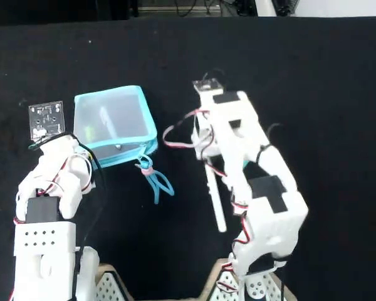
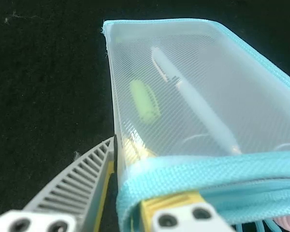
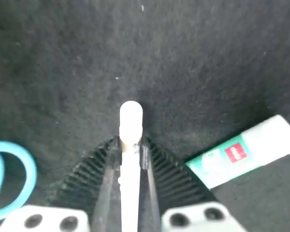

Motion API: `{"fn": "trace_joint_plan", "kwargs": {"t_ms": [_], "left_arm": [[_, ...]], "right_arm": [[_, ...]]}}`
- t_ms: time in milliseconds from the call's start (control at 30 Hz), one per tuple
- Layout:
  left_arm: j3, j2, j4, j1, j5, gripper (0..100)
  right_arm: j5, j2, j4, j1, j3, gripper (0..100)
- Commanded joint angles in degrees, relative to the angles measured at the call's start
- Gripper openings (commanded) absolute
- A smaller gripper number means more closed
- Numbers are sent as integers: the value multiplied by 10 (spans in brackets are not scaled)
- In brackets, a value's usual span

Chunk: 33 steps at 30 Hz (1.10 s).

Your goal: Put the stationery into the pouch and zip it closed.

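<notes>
A translucent pouch [image 1: 113, 122] with cyan trim lies at the back left, its zip edge toward the arms. Inside it lie a white pen [image 2: 193, 96] and a green item [image 2: 144, 99]. My left gripper [image 2: 122, 166] is shut on the pouch's near corner [image 1: 91, 160]. My right gripper [image 3: 129, 145] is shut on another white pen [image 1: 214, 197], which hangs over the cloth to the right of the pouch. A white eraser [image 3: 241, 152] in a green sleeve lies on the cloth beside the right gripper.
A black cloth [image 1: 313, 81] covers the table. The zip's cyan pull cord [image 1: 158, 183] with a pink bead trails from the pouch's right corner, and its loop [image 3: 33, 169] lies close to the right gripper. Open cloth stretches to the right and the back.
</notes>
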Motion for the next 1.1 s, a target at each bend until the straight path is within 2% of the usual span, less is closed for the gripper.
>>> {"fn": "trace_joint_plan", "kwargs": {"t_ms": [0,100,367,567,633,700,867,1067], "left_arm": [[-5,5,-7,-6,-4,30],[-5,5,-7,-6,-4,30],[-5,5,-7,-6,-4,30],[-6,5,-7,-6,-5,30],[-6,5,-7,-6,-5,30],[-6,5,-7,-6,-5,30],[-4,5,-7,-6,-5,30],[-4,5,-7,-6,-5,30]], "right_arm": [[7,-35,-17,-6,8,60],[7,-12,-22,-6,3,124],[3,73,-15,-8,-90,127],[6,124,50,-6,-177,126],[7,132,66,-6,-196,86],[8,134,72,-6,-208,4],[8,81,99,-5,-211,11],[8,-80,149,-9,-167,10]]}}
